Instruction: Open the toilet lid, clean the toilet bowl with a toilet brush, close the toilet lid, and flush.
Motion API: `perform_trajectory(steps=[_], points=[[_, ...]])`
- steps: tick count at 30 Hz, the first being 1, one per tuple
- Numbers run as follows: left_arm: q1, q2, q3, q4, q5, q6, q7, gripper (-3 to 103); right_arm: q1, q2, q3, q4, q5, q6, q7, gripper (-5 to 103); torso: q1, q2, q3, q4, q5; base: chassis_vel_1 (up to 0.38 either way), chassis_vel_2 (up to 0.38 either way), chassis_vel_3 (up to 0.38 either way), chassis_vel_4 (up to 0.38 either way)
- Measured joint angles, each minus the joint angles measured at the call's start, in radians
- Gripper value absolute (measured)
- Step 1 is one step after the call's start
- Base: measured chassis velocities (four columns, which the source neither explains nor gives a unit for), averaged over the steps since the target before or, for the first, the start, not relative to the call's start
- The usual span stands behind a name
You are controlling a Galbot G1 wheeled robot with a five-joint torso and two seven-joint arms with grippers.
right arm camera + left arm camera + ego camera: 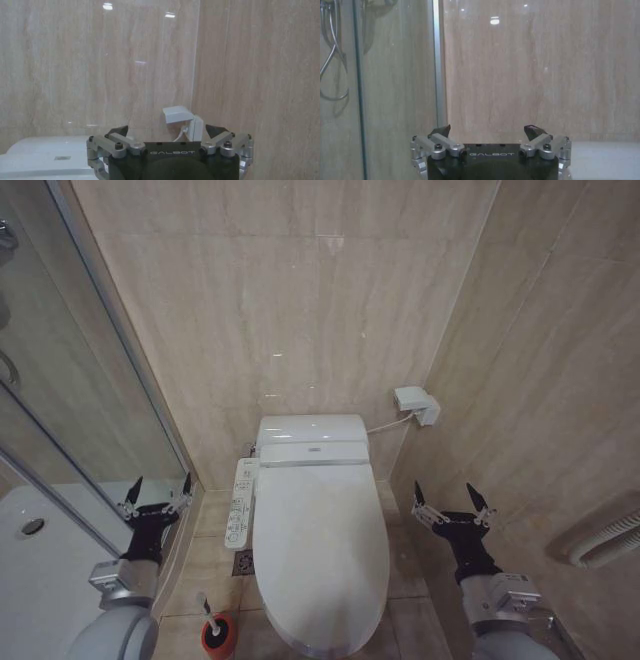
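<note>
Beige tiled bathroom, toilet lid (322,550) shut. Left gripper (157,493) and right gripper (452,502) flank it, spread wide, empty, ready to start. Toilet brush (210,616) stands in its holder left of the lid.

Toilet lid (322,550) shut, unobstructed above

Location: a bathroom. Evidence: beige tiled walls (300,290), a closed toilet (320,550), a glass shower enclosure (70,410) with white tray (30,570), and a toilet brush (215,628).
</note>
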State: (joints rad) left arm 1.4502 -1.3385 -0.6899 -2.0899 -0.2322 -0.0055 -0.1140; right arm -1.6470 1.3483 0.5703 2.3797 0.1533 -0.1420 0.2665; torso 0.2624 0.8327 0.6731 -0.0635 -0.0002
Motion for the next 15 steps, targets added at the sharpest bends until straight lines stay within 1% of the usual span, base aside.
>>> perform_trajectory(steps=[1, 5, 6, 8, 15], points=[[0.000, 0.000, 0.000, 0.000, 0.000, 0.000, 0.000, 99, 0.000, 0.000, 0.000, 0.000, 0.000, 0.000, 0.000, 100, 0.000, 0.000, 0.000, 0.0000, 0.0000, 0.000, 0.000, 0.000, 0.000], [-0.010, 0.000, 0.001, 0.060, 0.000, -0.045, 0.009, 99, 0.000, 0.000, 0.000, 0.000, 0.000, 0.000, 0.000, 100, 0.000, 0.000, 0.000, 0.0000, 0.0000, 0.000, 0.000, 0.000, 0.000], [-0.010, 0.000, 0.001, 0.060, 0.000, -0.045, 0.009, 99, 0.000, 0.000, 0.000, 0.000, 0.000, 0.000, 0.000, 100, 0.000, 0.000, 0.000, 0.0000, 0.0000, 0.000, 0.000, 0.000, 0.000], [-0.014, 0.002, 0.003, 0.079, 0.000, -0.064, 0.015, 99, 0.000, 0.000, 0.000, 0.000, 0.000, 0.000, 0.000, 100, 0.000, 0.000, 0.000, -0.0001, 0.0001, 0.000, 0.000, 0.000, 0.000], [-0.018, 0.002, 0.007, 0.093, 0.000, -0.076, 0.018, 99, 0.000, 0.000, 0.000, 0.000, 0.000, 0.000, 0.000, 100, 0.000, 0.000, 0.000, -0.0001, 0.0001, 0.000, 0.000, 0.000, 0.000]])
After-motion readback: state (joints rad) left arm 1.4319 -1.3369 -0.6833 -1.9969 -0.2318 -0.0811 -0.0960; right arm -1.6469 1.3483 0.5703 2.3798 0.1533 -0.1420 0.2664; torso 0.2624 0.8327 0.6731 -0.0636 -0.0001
